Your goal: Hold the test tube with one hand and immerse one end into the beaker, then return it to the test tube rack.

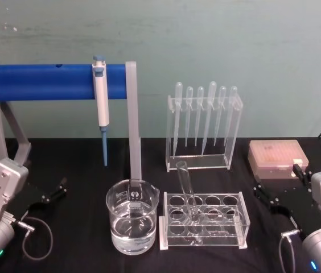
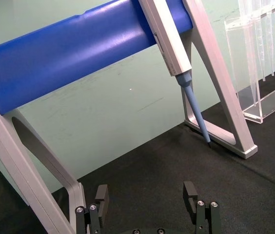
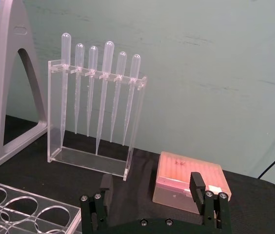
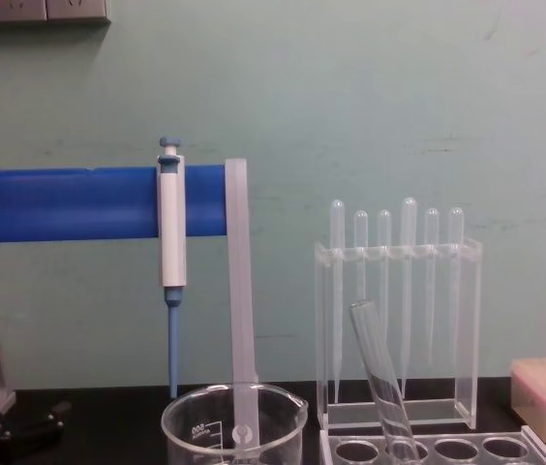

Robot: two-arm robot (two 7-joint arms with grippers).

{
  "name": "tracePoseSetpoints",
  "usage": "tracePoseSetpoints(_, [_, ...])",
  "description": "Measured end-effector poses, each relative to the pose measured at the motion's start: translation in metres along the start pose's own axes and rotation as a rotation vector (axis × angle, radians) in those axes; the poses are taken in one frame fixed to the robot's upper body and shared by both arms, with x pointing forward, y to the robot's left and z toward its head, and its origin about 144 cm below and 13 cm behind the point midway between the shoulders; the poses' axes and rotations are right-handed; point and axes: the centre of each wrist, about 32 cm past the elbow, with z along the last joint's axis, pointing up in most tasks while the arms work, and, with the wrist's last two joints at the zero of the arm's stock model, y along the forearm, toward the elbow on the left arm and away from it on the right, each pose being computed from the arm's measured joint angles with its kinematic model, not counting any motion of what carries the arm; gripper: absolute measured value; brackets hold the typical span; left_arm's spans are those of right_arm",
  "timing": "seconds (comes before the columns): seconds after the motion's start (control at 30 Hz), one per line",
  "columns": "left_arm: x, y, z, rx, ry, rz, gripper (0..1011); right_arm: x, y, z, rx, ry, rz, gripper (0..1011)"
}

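Note:
The clear glass test tube (image 1: 186,190) (image 4: 379,373) leans in a front-row hole of the clear rack (image 1: 229,236) (image 4: 467,449) at the table's middle. Just left of the rack stands the wide beaker (image 1: 116,219) (image 4: 205,426), partly filled with clear liquid. My left gripper (image 1: 54,191) (image 2: 146,195) rests open low at the left, well short of the beaker, with nothing between its fingers. At the right, my right gripper (image 1: 280,182) (image 3: 151,183) is open too, beside the rack's right end and apart from the tube.
A stand with a blue bar (image 1: 41,81) holds a blue-and-white pipettor (image 1: 101,105) behind the beaker. A clear holder of plastic pipettes (image 1: 204,122) stands behind the rack. A pink lidded box (image 1: 274,156) lies ahead of the right gripper.

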Motion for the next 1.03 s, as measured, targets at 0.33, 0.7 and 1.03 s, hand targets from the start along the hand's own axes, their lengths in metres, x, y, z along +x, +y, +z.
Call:
tracePoseSetpoints(0.33, [0.0, 0.0, 0.0, 0.0, 0.0, 0.0, 1000, 0.0004, -0.0001, -0.0001, 0.0, 0.001, 0.001, 1002])
tracePoseSetpoints(0.7, [0.0, 0.0, 0.0, 0.0, 0.0, 0.0, 1000, 0.0003, -0.0001, -0.0001, 0.0, 0.004, 0.003, 1002])
tracePoseSetpoints(1.03, [0.0, 0.0, 0.0, 0.0, 0.0, 0.0, 1000, 0.0006, -0.0002, -0.0001, 0.001, 0.004, 0.003, 1002])
